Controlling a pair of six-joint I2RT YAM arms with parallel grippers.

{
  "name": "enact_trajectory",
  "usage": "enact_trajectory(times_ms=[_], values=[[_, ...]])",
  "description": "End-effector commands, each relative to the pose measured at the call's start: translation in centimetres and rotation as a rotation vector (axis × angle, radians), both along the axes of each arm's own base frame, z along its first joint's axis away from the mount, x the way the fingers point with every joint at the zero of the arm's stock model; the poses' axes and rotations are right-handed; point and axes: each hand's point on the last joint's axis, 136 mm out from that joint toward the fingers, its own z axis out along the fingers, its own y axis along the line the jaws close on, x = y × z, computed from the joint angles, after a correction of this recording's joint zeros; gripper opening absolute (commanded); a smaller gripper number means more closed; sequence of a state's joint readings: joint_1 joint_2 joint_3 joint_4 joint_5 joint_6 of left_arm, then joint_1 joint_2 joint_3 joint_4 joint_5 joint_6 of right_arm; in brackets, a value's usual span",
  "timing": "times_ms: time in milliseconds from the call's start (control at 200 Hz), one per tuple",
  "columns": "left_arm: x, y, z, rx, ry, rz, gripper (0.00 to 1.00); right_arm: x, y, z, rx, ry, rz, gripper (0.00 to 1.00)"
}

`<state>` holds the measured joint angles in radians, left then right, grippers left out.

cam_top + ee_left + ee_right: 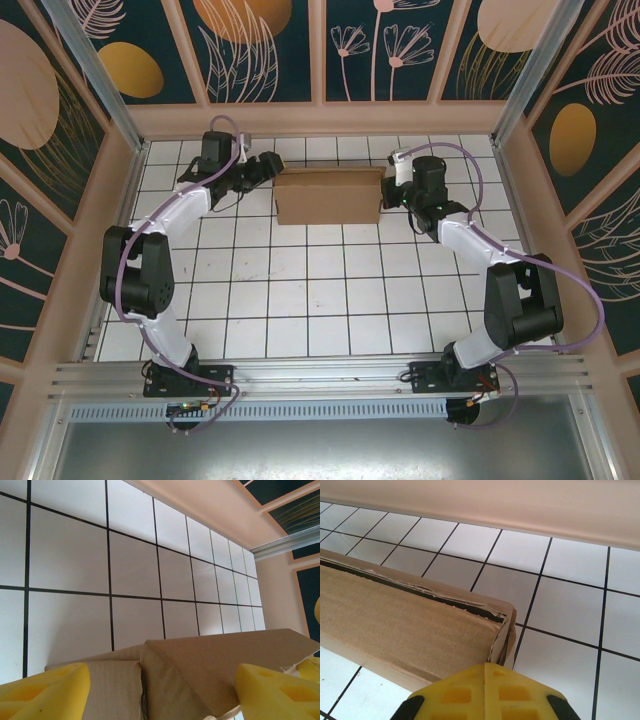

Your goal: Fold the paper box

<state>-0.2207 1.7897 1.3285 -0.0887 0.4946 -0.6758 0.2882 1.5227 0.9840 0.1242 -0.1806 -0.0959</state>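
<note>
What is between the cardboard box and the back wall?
Bare white tiles lie between the cardboard box and the back wall, seen from the top camera.

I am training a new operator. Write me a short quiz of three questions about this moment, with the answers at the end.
1. True or false: the right pincer is fully closed.
2. Where does the paper box lie? A: beside the arm bases. B: at the far end of the table, between the two pincers. C: on top of the right arm.
3. Fill in the missing word: the left pincer stands ___, with cardboard of the box in its gap.

Key: 1 true; 2 B; 3 open.
</note>
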Motion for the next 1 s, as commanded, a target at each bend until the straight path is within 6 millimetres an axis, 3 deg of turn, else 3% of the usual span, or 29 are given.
enact_trajectory(times_ms=[0,230,400,500,731,996], values=[[-0.8,-0.2,-2.9,0.008,0.075,-0.011,0.72,-0.9,0.5,-0.2,-0.006,0.017,0.025,0.00],[-1.4,0.2,-5.0,0.036,0.120,-0.009,0.58,-1.0,0.5,-0.2,-0.004,0.014,0.025,0.00],[-1.7,0.5,-5.9,0.064,0.137,-0.002,0.49,-0.9,0.3,0.8,0.008,-0.019,0.019,0.00],[-1.8,0.7,-6.5,0.075,0.150,0.001,0.47,-0.9,0.1,1.7,0.028,-0.042,0.014,0.09],[-1.9,0.7,-6.8,0.079,0.156,-0.006,0.46,-1.4,-0.4,4.0,0.088,-0.111,0.012,0.42],[-2.5,0.6,-7.0,0.077,0.161,-0.017,0.46,-1.3,-1.7,7.7,0.269,-0.174,-0.046,0.55]])
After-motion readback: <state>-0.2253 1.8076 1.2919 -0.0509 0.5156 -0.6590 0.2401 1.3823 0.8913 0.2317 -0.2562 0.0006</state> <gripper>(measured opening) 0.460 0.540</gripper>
